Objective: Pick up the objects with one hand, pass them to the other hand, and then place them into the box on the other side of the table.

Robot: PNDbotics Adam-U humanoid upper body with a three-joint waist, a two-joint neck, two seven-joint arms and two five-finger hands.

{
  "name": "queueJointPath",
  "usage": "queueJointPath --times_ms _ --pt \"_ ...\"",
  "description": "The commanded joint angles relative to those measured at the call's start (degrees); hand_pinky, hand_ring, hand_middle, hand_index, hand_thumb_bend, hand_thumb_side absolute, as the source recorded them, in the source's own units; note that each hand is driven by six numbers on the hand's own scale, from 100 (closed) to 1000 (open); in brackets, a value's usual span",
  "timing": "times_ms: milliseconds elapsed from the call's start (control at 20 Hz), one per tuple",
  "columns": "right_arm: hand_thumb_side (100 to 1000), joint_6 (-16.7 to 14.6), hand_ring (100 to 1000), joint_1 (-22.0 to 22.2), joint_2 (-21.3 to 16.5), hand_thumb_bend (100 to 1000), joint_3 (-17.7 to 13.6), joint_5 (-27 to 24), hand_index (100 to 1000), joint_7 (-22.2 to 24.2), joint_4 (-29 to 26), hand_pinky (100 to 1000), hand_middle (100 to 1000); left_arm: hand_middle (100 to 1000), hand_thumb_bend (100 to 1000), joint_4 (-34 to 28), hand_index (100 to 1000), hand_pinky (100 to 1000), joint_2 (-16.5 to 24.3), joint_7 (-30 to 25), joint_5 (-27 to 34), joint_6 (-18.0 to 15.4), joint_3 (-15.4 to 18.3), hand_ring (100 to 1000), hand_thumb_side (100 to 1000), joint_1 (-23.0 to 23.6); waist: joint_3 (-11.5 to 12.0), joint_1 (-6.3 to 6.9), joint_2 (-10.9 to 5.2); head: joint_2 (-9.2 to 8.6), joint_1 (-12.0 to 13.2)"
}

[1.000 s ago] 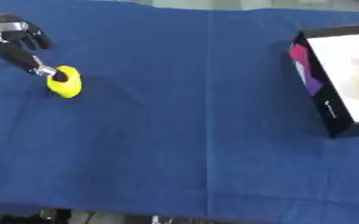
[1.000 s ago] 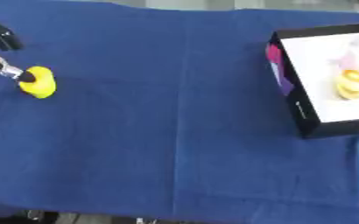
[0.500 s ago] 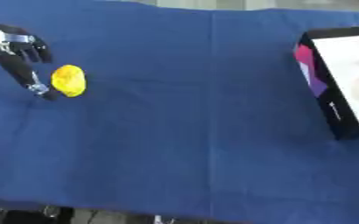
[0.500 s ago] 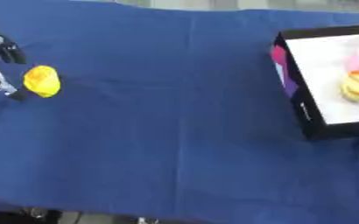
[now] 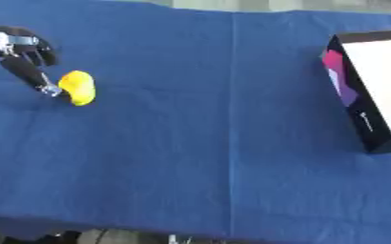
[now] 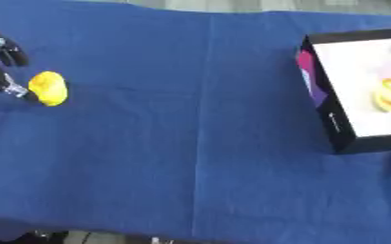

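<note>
Yellow and rounded, a small smooth object [image 5: 77, 86] is seen lying on the blue cloth-covered table [image 5: 215, 143] near its left edge. The robot's left hand [image 5: 24, 52] is beside it, one black finger [image 5: 34, 76] stretched down with its tip just at the object's left side; the other fingers are stretched out, open above that one, and nothing is held. The right hand is not shown in either view.

Far across the table, at the right edge, a black-walled box with a white floor [image 6: 320, 102] is waiting. Judged from this, the pick-up is not yet made, and the hand-over and the placing are both left.

Yellow pieces [image 6: 389, 94] (their shape cannot be made out) already lying in the box are shown by the right eye view; in the left eye view that part of the box is mostly cut off.
</note>
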Motion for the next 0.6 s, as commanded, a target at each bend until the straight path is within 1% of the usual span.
queueJointPath --times_ms 50,350,500,550,600 --pt "470 0.2 1000 0.0 -0.9 100 -0.3 0.7 1000 0.0 -0.9 915 964 767 712 0.0 820 873 0.5 1.0 0.7 0.3 0.8 825 401 -1.6 -0.2 0.52 -1.51 -0.65 0.0" --pt "470 0.7 1000 -0.4 -0.7 100 0.0 1.2 1000 0.2 -0.9 916 965 766 722 1.4 815 870 -0.2 0.8 0.6 0.0 0.6 826 406 -1.9 -0.5 0.65 -1.19 -0.77 0.2" --pt "470 0.8 1000 -0.5 -0.5 100 0.1 1.5 1000 0.3 -0.9 918 965 763 736 2.5 797 865 -0.6 0.8 -1.0 -0.1 0.5 826 378 -1.8 -0.6 0.7 -1.05 -0.72 0.6" --pt "434 0.9 1000 -0.5 -0.4 100 0.1 1.6 1000 0.4 -0.9 918 965 762 737 3.0 790 863 -0.8 1.0 -1.4 0.0 0.5 826 376 -1.7 -0.6 0.71 -1.01 -0.75 0.7" --pt "470 1.1 1000 -0.6 -0.3 100 0.2 1.8 1000 0.4 -0.9 918 966 760 734 3.4 785 861 -1.1 1.3 -1.7 0.0 0.6 823 371 -1.6 -0.6 0.71 -0.94 -0.79 0.9"
